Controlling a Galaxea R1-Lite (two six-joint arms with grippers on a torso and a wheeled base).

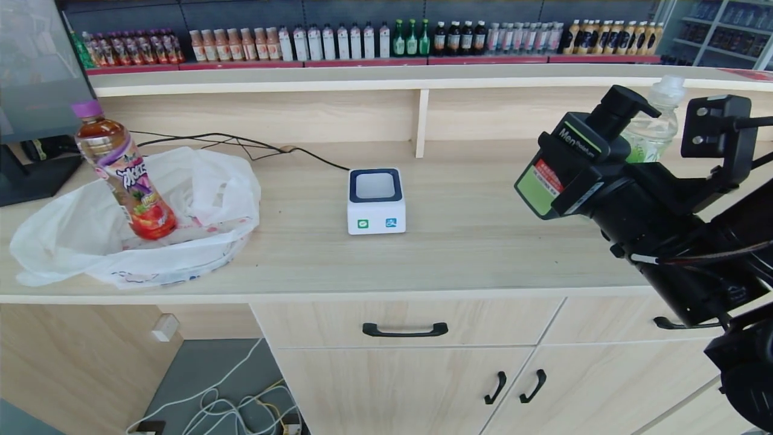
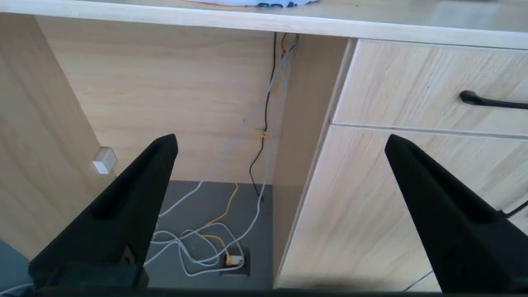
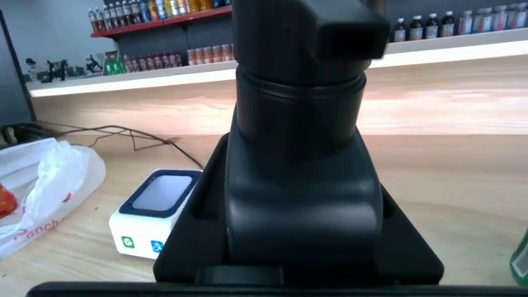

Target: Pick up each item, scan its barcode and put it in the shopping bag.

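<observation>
Clamping a boxy black pump bottle [image 1: 534,190] with a green label, the right gripper [image 1: 595,190] is holding it tilted above the right end of the pale wood-grain counter [image 1: 471,248], before a clear plastic bottle [image 1: 655,127] near the back edge. A white cube scanner [image 1: 375,201] is sitting mid-counter — toward the left edge a crinkled white shopping bag [image 1: 211,181] is lying open, a purple-capped tea bottle [image 1: 124,172] leaning inside. The left gripper [image 2: 280,148] is hanging higher than the front edge, black wedge fingers [image 2: 124,214] spread wide.
</observation>
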